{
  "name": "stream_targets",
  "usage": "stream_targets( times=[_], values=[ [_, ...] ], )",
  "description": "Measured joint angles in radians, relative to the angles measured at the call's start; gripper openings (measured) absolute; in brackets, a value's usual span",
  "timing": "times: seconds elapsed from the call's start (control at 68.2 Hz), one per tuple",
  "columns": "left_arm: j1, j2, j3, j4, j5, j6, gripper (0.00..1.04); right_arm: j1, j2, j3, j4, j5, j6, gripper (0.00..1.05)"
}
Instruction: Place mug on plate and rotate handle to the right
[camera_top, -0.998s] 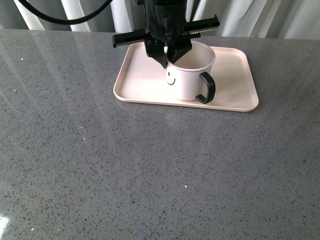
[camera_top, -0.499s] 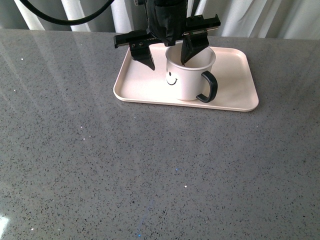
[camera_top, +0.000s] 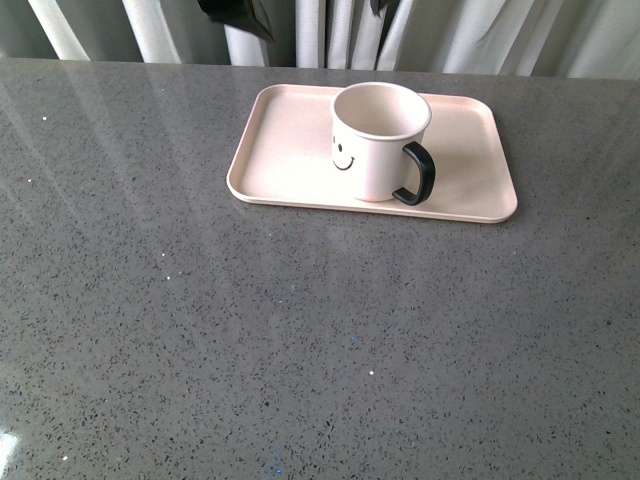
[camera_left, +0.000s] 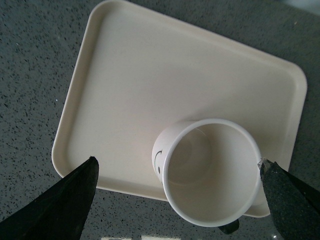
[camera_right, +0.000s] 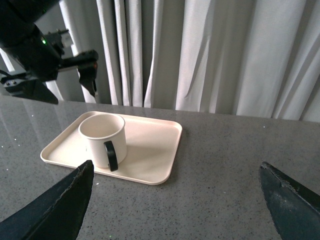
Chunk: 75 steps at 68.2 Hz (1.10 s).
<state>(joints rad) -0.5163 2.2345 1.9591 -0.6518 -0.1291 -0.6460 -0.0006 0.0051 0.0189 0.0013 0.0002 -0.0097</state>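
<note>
The cream-white mug (camera_top: 375, 140) with its black smiley face stands upright on the pale pink plate (camera_top: 285, 165). Its black handle (camera_top: 418, 175) points to the right and slightly toward me. My left gripper (camera_left: 177, 162) is open and empty, high above the mug, with the jaws spread wider than the mug's rim (camera_left: 212, 172). In the front view only the tips of its fingers (camera_top: 240, 15) show, at the top edge. My right gripper (camera_right: 176, 165) is open and empty over bare table, well to the side of the plate (camera_right: 150, 150) and mug (camera_right: 102, 137).
The grey speckled table (camera_top: 300, 340) spreads around the plate. White curtains (camera_right: 210, 50) hang behind the table's far edge. The left arm (camera_right: 30, 55) hovers above the plate's far side in the right wrist view.
My left gripper opened off the mug's rim and rose up, almost out of the front view. The mug stays on the plate where it was, handle to the right.
</note>
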Motion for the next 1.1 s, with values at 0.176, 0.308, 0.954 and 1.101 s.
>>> stream_targets(
  times=[0.176,0.308,0.954,1.101],
  values=[
    [0.019,-0.179,-0.283,0.409,-0.229,0.197,0.85,0.0,0.0,0.0,0.0,0.0,0.0,0.96],
    [0.098,-0.425,-0.775,1.084,-0.25,0.5,0.61,0.0,0.0,0.0,0.0,0.0,0.0,0.96],
    [0.38,-1.049,-1.715,1.585,-0.007,0.635,0.01,0.0,0.0,0.0,0.0,0.0,0.0,0.96],
    [0.41,-1.165,-1.791,1.547,0.029,0.635,0.01,0.0,0.0,0.0,0.0,0.0,0.0,0.96]
  ],
)
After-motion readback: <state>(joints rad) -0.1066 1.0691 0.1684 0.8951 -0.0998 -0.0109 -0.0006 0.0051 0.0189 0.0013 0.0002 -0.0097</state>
